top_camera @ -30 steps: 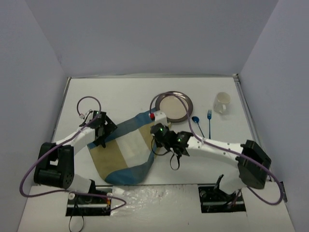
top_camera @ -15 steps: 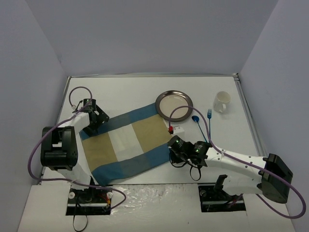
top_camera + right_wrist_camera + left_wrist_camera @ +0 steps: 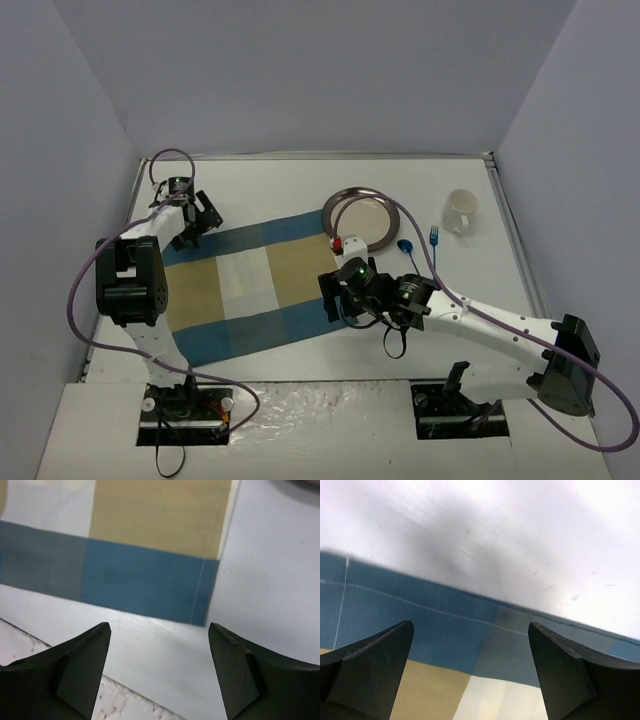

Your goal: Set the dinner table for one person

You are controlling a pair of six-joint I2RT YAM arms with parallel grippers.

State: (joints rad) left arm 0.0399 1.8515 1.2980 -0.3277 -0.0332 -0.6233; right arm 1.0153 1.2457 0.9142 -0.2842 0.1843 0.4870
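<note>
The dinner table (image 3: 270, 185) is a white tabletop. A blue-and-tan checked placemat (image 3: 250, 290) lies flat on it, left of centre. My left gripper (image 3: 197, 222) hovers open over the mat's far left edge; in the left wrist view its gripper (image 3: 470, 670) frames the cloth (image 3: 420, 625) with nothing between the fingers. My right gripper (image 3: 332, 295) is open beside the mat's near right corner. In the right wrist view that gripper (image 3: 159, 670) is over bare table just short of the blue corner (image 3: 150, 575), and it holds nothing.
A round metal plate (image 3: 362, 218) sits just past the mat's far right corner. To its right lie a blue spoon (image 3: 404, 246) and a blue fork (image 3: 433, 240). A white cup (image 3: 460, 212) stands at the far right. Walls enclose the table.
The bunched placemat has been drawn out flat. My right gripper has opened and let go of the mat's near right corner. The left gripper moved toward the far left, staying open.
</note>
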